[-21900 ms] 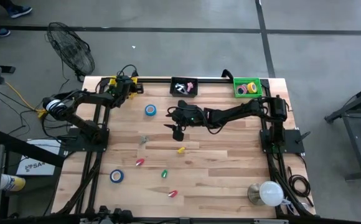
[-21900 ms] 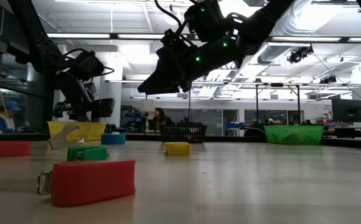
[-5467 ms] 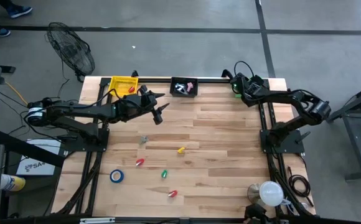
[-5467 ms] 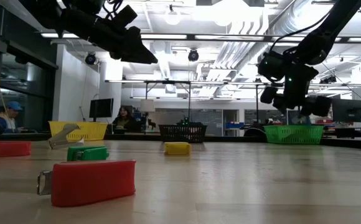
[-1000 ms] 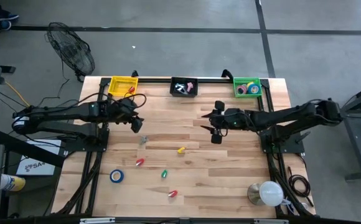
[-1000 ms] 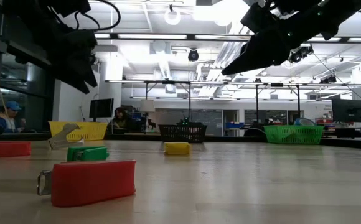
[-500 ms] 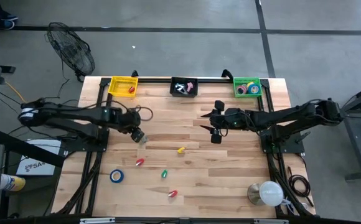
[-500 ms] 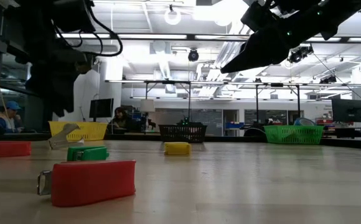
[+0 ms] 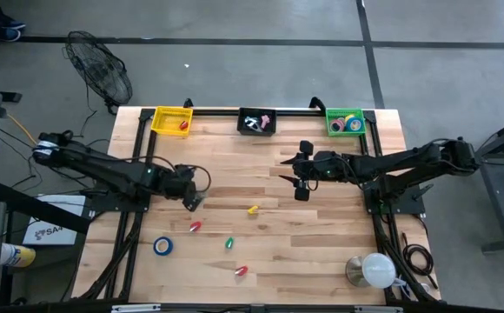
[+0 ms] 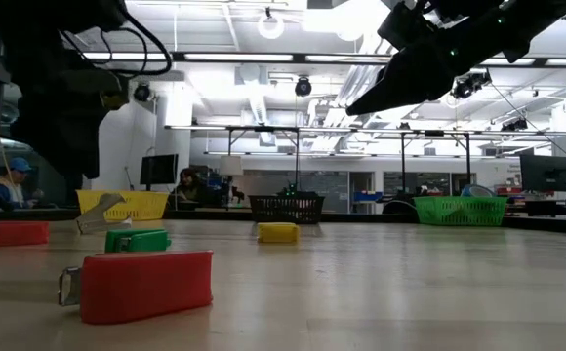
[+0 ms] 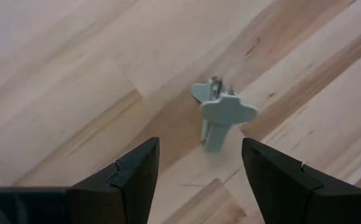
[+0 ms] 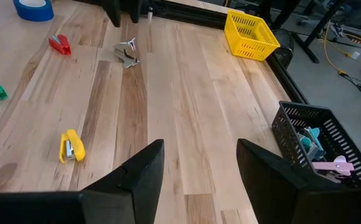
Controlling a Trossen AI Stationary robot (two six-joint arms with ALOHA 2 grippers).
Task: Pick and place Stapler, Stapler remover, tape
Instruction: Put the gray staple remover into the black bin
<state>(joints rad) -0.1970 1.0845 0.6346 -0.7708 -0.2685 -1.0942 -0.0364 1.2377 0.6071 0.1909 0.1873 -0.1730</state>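
Observation:
The grey staple remover (image 11: 221,115) lies flat on the wood, just ahead of my left gripper (image 11: 199,143). That gripper is open, one finger on each side of the remover, touching nothing. In the high view my left gripper (image 9: 191,200) hovers over the spot and covers the remover. My right gripper (image 9: 297,186) hangs open above the table's middle, and its wrist view shows the open gripper (image 12: 200,144). A blue tape roll (image 9: 162,246) lies flat toward the near left. Yellow (image 9: 252,209), red (image 9: 195,227), green (image 9: 229,243) and a second red stapler (image 9: 241,271) lie scattered.
Along the far edge stand a yellow basket (image 9: 171,120), a black basket (image 9: 257,122) with small tools inside, and a green basket (image 9: 346,123) holding tape rolls. A white lamp (image 9: 376,270) sits at the near right corner. Bare wood lies on the right half.
My left gripper has moved from near the yellow basket toward the table's near edge, over the staple remover. The right arm has moved to the right, and no object has shifted.

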